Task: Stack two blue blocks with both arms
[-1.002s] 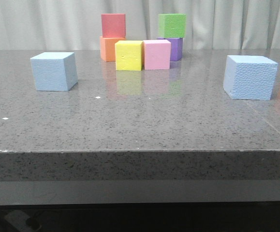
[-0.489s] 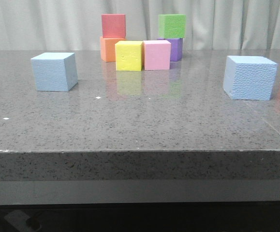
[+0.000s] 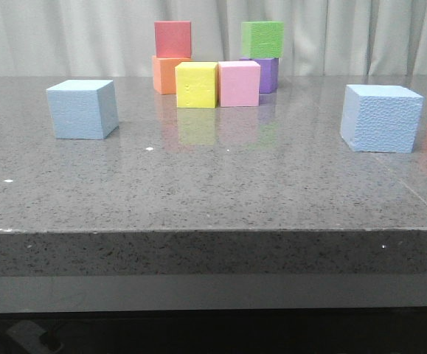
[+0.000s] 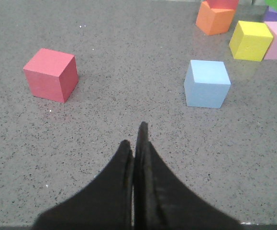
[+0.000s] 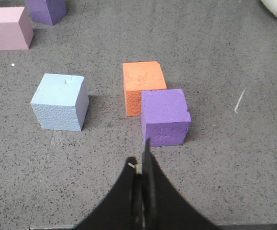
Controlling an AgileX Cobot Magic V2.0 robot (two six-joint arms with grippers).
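No block moves since earlier frames; our left gripper (image 4: pixel 137 139) and right gripper (image 5: pixel 140 158) pressed together, empty; blue blocks (image 3: pixel 82 109) (image 3: pixel 381 118) well apart, one per arm.

Table (image 3: pixel 213 184): one block (image 3: pixel 82 108) left, another block (image 3: pixel 381 117) right, well apart; cluster of stacked cubes (image 3: pixel 217 66) behind, between them.

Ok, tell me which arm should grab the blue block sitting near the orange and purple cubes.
Probably right. The right gripper, fingers closed, views that blue block beside the orange cube and purple cube. The left gripper faces the other blue block.
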